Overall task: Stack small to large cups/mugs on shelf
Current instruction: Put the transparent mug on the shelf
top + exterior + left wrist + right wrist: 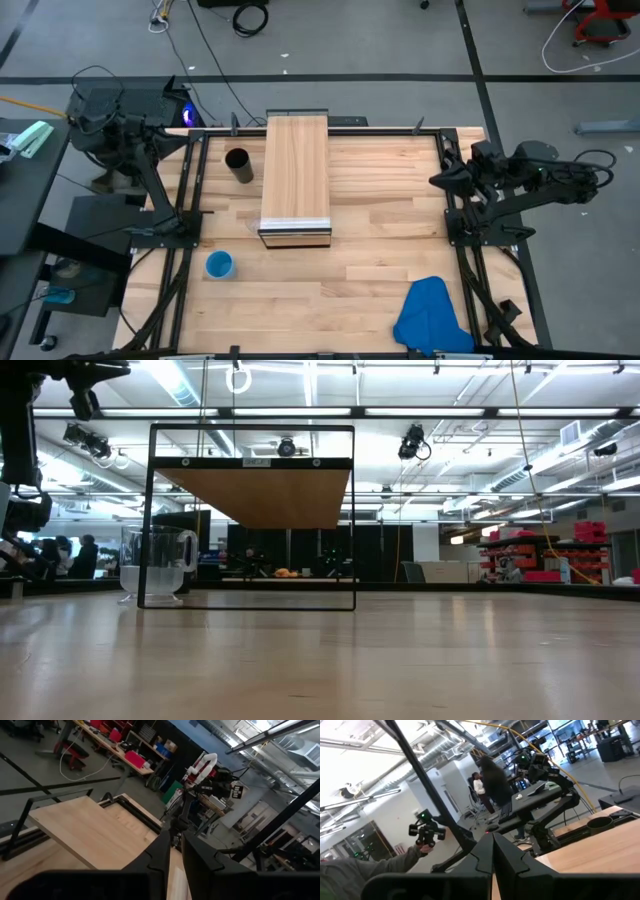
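Resting at tabletop edges, both arms idle: left gripper (172, 851) fingers slightly parted, empty; right gripper (493, 851) fingers together, empty. Black cup (238, 164) left of shelf (296, 170); blue cup (219, 265) nearer front-left; glass mug (157, 564) beside shelf frame. Blue cloth (431, 316) front-right.

A slatted light-wood surface (380, 250) carries a raised, long wooden shelf (296, 170) standing near its middle. A black cup (238, 165) stands just left of the shelf. A blue cup (219, 265) sits nearer the front left. A blue cloth (432, 318) lies at the front right.
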`<control>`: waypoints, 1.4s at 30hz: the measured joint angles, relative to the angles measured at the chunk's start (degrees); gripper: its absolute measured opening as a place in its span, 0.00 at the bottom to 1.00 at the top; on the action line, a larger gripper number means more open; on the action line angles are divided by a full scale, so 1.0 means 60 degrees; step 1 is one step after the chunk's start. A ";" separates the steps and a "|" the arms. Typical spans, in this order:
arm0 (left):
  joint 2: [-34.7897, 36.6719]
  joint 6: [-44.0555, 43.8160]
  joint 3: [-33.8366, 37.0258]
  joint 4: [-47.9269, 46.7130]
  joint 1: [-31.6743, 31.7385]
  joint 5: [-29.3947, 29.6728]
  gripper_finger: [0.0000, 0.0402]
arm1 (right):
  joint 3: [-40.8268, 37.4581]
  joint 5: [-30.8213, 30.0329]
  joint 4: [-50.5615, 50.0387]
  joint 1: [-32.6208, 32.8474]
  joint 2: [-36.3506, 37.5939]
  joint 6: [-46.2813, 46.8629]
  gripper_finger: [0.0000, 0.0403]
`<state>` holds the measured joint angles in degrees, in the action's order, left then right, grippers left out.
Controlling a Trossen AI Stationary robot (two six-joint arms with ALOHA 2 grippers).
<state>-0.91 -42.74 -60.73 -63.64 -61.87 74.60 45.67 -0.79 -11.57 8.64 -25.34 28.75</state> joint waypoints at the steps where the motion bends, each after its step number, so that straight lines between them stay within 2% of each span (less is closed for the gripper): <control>1: 0.0000 -0.0010 0.0000 0.0000 0.0000 -0.0003 0.13 | 0.0000 -0.0072 0.0000 0.0000 0.0000 0.0066 0.04; 9: -0.0006 0.0054 0.0000 -0.0149 -0.0011 0.0159 0.14 | -0.0004 -0.0365 0.0017 0.0000 -0.0079 0.0279 0.04; 14: -0.0036 -0.0690 0.0000 -0.0440 -0.0014 0.0344 0.12 | -0.0004 -0.0364 -0.0051 0.0000 -0.0084 0.0294 0.04; 18: -0.0036 -0.2320 -0.0004 -0.1386 -0.0015 -0.0016 0.11 | -0.0004 -0.0361 -0.0090 0.0000 -0.0087 0.0516 0.04; 23: -0.0207 -0.5186 0.0165 -0.2901 -0.0015 -0.0881 0.11 | -0.0004 -0.0361 -0.0301 0.0000 -0.0087 0.0533 0.04; 27: -0.0597 -0.5761 0.0180 -0.2881 -0.0015 -0.1467 0.11 | -0.0004 -0.0361 -0.0547 0.0000 -0.0087 0.0522 0.04; 30: -0.0992 -0.5011 0.0050 -0.2326 -0.0015 -0.1305 0.11 | -0.0004 -0.0361 -0.0548 0.0000 -0.0084 0.0462 0.04; 33: -0.1400 -0.3481 -0.0278 -0.1254 -0.0015 -0.0704 0.11 | -0.0004 -0.0361 -0.0550 0.0000 -0.0084 0.0500 0.04; 38: -0.2030 0.1318 -0.0879 0.1634 -0.0015 0.0528 0.11 | -0.0004 -0.0358 -0.0614 0.0000 -0.0084 0.1011 0.04; 40: -0.2139 0.3133 -0.0929 0.2854 -0.0026 0.0542 0.11 | -0.0004 -0.0352 -0.0645 0.0025 -0.0084 0.1036 0.04; 42: -0.2153 0.4474 -0.0940 0.3895 -0.0130 -0.0029 0.11 | -0.0004 -0.0258 -0.0645 0.0029 -0.0084 0.1084 0.04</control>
<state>-13.83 -15.90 -66.37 -40.27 -62.64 74.43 45.65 -2.34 -15.44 8.82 -25.85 35.25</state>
